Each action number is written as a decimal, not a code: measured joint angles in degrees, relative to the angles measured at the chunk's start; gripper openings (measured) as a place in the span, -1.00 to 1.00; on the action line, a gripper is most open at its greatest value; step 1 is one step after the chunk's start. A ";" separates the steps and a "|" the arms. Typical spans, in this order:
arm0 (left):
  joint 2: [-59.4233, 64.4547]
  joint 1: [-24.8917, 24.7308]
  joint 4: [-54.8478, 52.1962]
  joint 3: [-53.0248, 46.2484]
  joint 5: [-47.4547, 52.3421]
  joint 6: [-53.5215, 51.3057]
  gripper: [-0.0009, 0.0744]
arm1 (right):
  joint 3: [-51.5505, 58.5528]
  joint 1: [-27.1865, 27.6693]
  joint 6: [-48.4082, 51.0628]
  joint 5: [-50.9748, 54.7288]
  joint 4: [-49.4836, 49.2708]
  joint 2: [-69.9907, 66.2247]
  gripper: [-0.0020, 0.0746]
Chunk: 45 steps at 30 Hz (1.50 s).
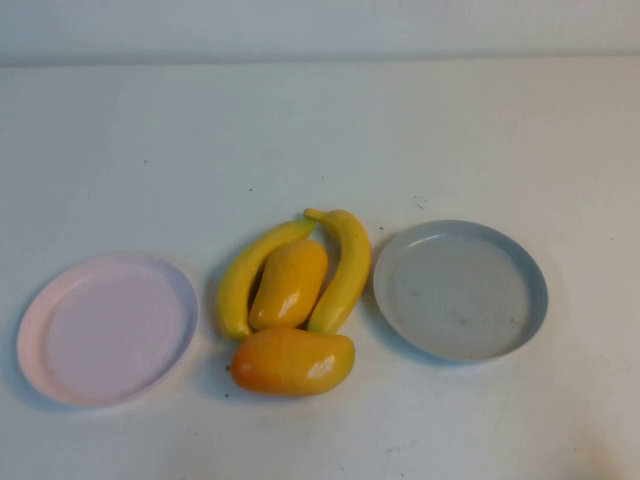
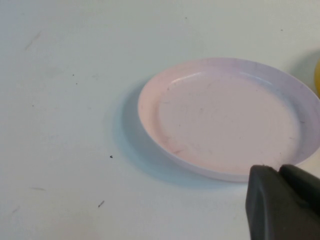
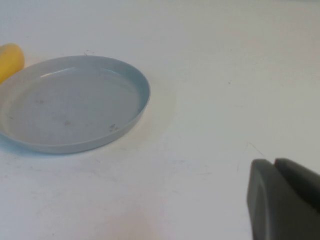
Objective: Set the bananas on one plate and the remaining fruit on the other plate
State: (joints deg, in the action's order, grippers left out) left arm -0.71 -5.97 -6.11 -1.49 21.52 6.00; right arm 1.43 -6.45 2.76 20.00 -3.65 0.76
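Bananas (image 1: 340, 270) and mangoes (image 1: 292, 360) clustered between pink plate (image 1: 60, 290) and grey plate (image 1: 520, 270). Left end effector (image 2: 280, 172) clenched beside pink plate; right end effector (image 3: 275, 164) clenched near grey plate, both empty.

We see a white table (image 1: 320, 120) filling all three views. Its surface carries scattered small dark specks (image 2: 111, 156) and faint scuff marks (image 1: 420, 202). Along the far edge in the high view, we note a pale wall (image 1: 320, 25) meeting the table in a straight line.
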 joint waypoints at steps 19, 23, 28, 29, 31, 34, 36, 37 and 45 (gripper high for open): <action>0.00 0.00 0.00 0.00 0.00 0.00 -0.97 | 0.00 0.00 0.00 0.00 0.00 0.00 -0.99; 0.00 0.00 1.25 0.00 -1.68 0.26 -0.97 | 0.00 0.00 0.00 0.00 0.00 0.00 -0.99; 0.00 0.00 2.63 0.00 -4.49 0.52 -0.97 | 0.00 0.00 0.00 0.00 0.00 0.00 -0.99; 0.00 0.00 3.31 0.00 -4.64 1.25 -0.97 | 0.00 0.00 0.00 0.00 0.00 0.00 -0.99; 0.00 0.00 7.33 0.00 -5.47 4.44 -0.97 | 0.00 0.00 0.00 0.00 0.00 0.00 -0.99; 0.00 0.00 14.24 0.00 -9.41 9.77 -0.97 | 0.00 0.00 0.00 0.00 0.00 0.00 -0.99; 0.00 0.00 17.37 0.00 -11.89 11.82 -0.97 | 0.00 0.00 0.00 0.00 0.00 0.00 -0.99; 0.00 0.00 18.40 0.00 -12.96 12.34 -0.97 | 0.00 0.00 0.00 0.00 0.00 0.00 -0.99; 0.00 0.00 20.89 3.30 -11.87 13.32 -0.98 | 0.00 0.00 0.00 0.00 0.00 0.00 -0.99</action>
State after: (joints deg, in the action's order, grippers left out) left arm -0.71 -5.97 14.77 1.81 9.65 19.32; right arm 1.43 -6.45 2.76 20.00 -3.65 0.76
